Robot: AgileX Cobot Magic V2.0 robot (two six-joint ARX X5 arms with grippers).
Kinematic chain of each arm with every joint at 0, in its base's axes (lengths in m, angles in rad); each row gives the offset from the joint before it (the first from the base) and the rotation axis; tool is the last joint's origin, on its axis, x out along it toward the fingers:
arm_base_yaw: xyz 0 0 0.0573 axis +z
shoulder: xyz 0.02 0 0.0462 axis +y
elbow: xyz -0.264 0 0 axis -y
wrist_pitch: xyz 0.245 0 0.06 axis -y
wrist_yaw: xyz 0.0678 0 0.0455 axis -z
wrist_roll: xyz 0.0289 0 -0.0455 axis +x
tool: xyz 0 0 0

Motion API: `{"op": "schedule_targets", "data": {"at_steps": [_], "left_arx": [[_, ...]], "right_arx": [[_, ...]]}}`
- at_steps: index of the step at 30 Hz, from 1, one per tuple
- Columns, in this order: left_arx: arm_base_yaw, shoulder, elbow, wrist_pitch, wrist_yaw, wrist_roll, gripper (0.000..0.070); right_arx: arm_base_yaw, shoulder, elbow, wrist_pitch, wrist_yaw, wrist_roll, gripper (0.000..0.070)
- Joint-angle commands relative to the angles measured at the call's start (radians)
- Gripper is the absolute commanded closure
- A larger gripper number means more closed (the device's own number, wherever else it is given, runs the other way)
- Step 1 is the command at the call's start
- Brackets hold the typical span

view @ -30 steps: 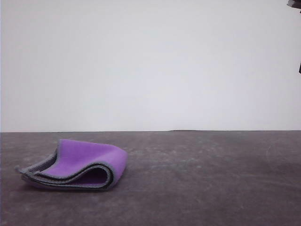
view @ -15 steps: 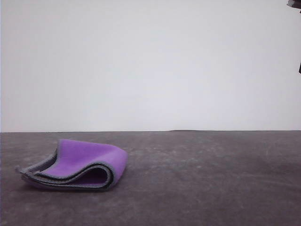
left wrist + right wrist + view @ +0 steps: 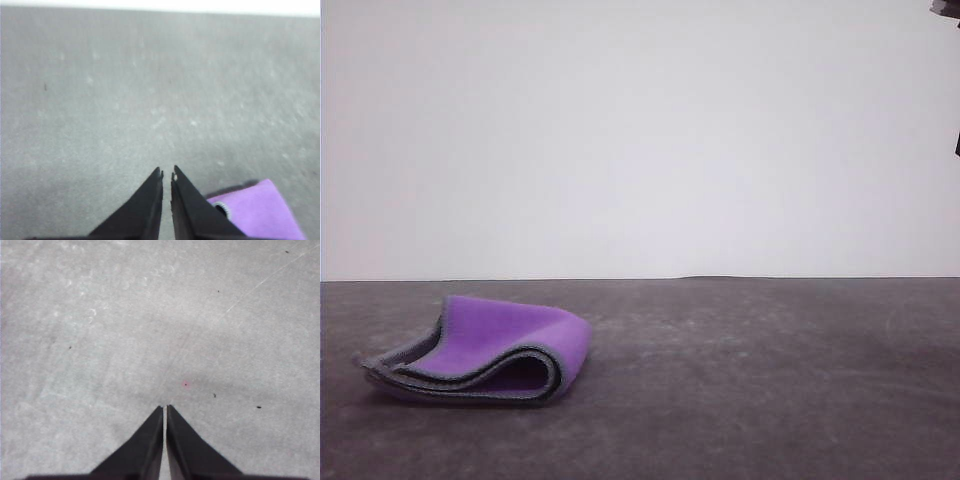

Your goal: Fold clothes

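Cloth (image 3: 485, 350) lies folded on surface (image 3: 750, 400), lower left of frame in front view; in left wrist view, it sits just beside left claw (image 3: 167, 175)

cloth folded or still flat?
Folded. The cloth lies doubled over on the table, purple face outward, stacked grey edges at its open side.

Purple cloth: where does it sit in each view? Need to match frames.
Front view: cloth lies folded on the table, lower left of the picture.
Left wrist view: a purple corner at the lower right, beside the left gripper.
Right wrist view: not in it.
Shared landmark: the grey table.
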Motion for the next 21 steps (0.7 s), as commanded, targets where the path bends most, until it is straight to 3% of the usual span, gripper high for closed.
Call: {"op": "schedule_targets", "data": {"at_steps": [1,5,13,21], "left_arx": [[-0.009,-0.087,-0.103,0.045,-0.071,-0.037,0.0683],[-0.046,-0.281,-0.285,0.088,-0.209,-0.068,0.0683],[-0.051,-0.535,-0.464,0.086,-0.215,-0.076,0.0683],[-0.049,-0.641,-0.542,0.080,-0.216,-0.084,0.0683]], "right_arx": [[0.004,0.006,0.010,0.010,0.003,-0.004,0.0697],[0.004,0.006,0.010,0.010,0.003,-0.004,0.0698],[0.004,0.006,0.010,0.011,0.003,-0.004,0.0698],[0.004,0.006,0.010,0.011,0.004,-0.004,0.0697]]}}
